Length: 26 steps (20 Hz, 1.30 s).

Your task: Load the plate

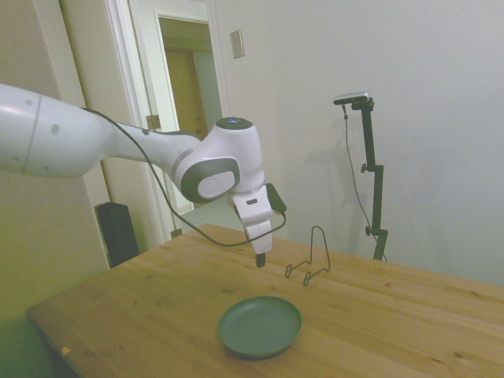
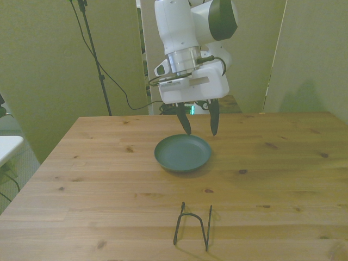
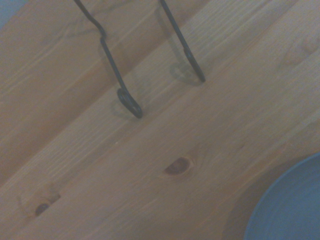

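Observation:
The dark green plate [image 1: 261,326] [image 2: 182,153] lies flat on the wooden table, near its middle in the front view. A slice of its rim [image 3: 290,205] shows in the wrist view. My gripper [image 2: 200,124] [image 1: 261,258] hangs above the plate's far edge, open, with nothing between its dark fingers. A thin black wire stand [image 1: 310,261] [image 2: 193,225] [image 3: 130,75] is upright on the table, apart from the plate, near the front edge in the front view.
The table [image 2: 98,179] is bare wood around the plate and the stand. A black speaker [image 1: 117,232] sits on the floor beyond the table's end in the side view, next to an open doorway.

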Each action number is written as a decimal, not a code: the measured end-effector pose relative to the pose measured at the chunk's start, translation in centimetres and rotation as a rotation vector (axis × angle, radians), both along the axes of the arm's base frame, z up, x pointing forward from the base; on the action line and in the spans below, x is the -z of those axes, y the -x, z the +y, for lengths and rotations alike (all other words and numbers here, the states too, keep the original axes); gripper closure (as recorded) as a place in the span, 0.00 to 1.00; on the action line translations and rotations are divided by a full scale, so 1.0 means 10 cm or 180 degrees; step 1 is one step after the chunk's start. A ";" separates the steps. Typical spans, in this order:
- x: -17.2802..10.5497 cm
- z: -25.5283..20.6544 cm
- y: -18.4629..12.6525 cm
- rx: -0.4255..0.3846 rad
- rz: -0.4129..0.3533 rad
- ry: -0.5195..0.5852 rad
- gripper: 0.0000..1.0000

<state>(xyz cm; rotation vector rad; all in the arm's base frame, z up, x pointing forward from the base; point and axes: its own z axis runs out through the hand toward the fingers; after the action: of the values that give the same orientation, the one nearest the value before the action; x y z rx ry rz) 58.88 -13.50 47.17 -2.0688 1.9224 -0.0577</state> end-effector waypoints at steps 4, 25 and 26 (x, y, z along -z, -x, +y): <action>0.34 0.17 -0.22 -0.0079 0.0422 0.0130 0.00; 0.90 0.44 -0.45 -0.0079 0.1110 0.0586 0.00; 0.92 0.47 -0.45 -0.0076 0.1139 0.0600 0.00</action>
<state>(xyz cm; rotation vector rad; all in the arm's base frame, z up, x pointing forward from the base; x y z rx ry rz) 63.39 -8.81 37.95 -2.3570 2.1681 0.1530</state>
